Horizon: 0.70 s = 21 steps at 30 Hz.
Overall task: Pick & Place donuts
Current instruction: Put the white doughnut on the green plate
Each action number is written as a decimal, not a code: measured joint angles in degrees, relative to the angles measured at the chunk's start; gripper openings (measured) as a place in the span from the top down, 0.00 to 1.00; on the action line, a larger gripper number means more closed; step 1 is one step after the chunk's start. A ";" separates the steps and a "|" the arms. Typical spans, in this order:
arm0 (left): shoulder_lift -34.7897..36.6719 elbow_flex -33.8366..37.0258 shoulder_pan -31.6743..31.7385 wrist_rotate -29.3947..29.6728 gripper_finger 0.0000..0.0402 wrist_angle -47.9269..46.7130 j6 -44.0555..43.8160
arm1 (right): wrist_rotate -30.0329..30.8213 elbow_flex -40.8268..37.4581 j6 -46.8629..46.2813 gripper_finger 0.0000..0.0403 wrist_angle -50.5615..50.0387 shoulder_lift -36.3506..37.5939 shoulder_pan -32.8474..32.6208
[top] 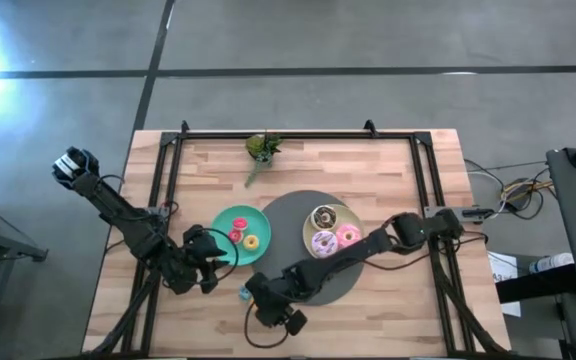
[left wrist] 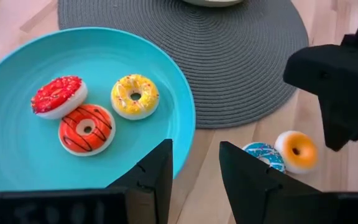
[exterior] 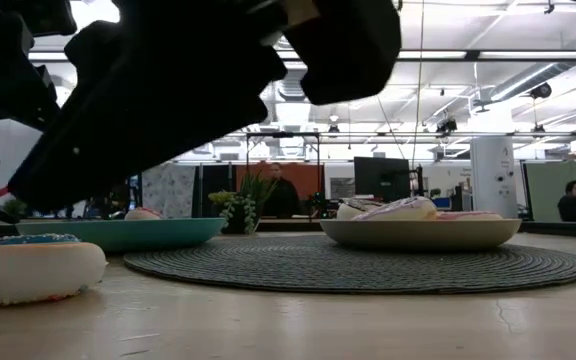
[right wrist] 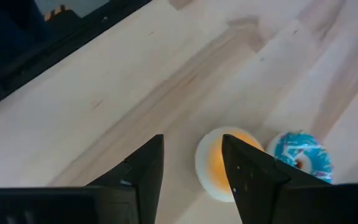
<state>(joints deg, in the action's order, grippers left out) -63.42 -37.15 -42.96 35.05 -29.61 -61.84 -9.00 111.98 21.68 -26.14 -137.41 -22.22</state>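
— Nearest the low camera, what is that pale lump?
— That is the small blue-iced ring donut, lying on the bare wooden counter. Just beside it, touching or nearly so, lies a small orange-iced ring donut.

— And the right hand?
— The right hand hangs directly over the orange one, its fingers partly spread with a gap between them and nothing held. One finger overlaps the donut's edge in its own view; I cannot tell whether it touches.

— The left hand?
— The left hand is also partly open and empty, poised by the rim of the round teal plate.

— What sits in the plates?
— The teal plate carries three small donuts: red-iced, yellow-iced and orange with dark stripes. The pale-yellow plate on the round grey woven mat holds three larger ones: pink, lilac and brown-and-white.

— The arms' pose?
— The right arm reaches across the mat toward the counter's near edge; the left arm angles in from the left.
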 joint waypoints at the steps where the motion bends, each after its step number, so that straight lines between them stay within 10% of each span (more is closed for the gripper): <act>1: 0.00 0.00 0.00 0.00 0.74 -0.02 -0.08 | 0.41 -0.03 0.05 0.62 0.10 -0.09 -0.01; 21: 0.00 0.00 0.02 0.00 0.74 -0.57 -0.33 | 1.51 -4.16 0.03 0.61 3.41 -0.50 0.85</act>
<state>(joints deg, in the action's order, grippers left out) -63.42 -37.15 -42.94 35.05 -30.17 -62.17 -7.49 107.82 21.71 -22.73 -137.91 -21.38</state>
